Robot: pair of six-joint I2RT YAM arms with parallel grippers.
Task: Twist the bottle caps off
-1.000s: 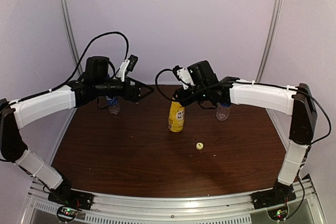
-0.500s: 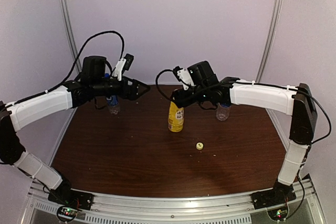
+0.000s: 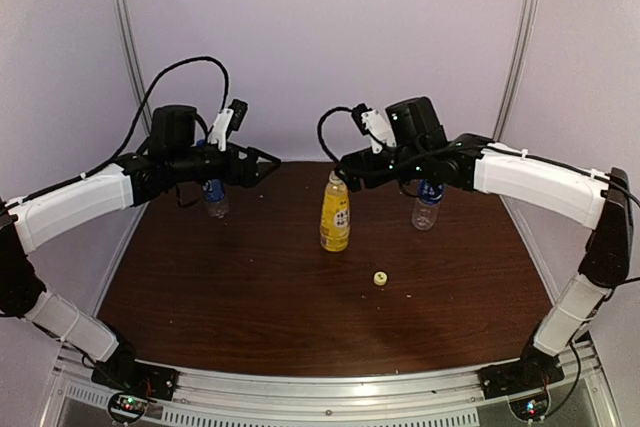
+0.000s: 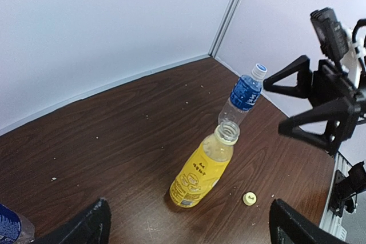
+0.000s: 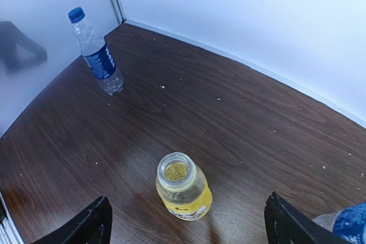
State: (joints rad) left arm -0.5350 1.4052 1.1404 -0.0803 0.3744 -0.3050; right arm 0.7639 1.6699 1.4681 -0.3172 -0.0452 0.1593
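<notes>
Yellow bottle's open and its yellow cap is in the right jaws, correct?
No. The yellow bottle is open, but the yellow cap lies on the table near it; the right jaws are open and empty. The top view shows it.

You're looking at a table (image 3: pixel 250 287) that's showing dark wood grain, smooth and catching a soft sheen. The yellow-orange bottle (image 3: pixel 335 219) is gleaming as glossy translucent plastic. The blue-capped clear bottle (image 5: pixel 98 55) is showing see-through plastic under a shiny label. The left gripper (image 3: pixel 272 161) and right gripper (image 3: pixel 346 160) are reading as matt black plastic.
</notes>
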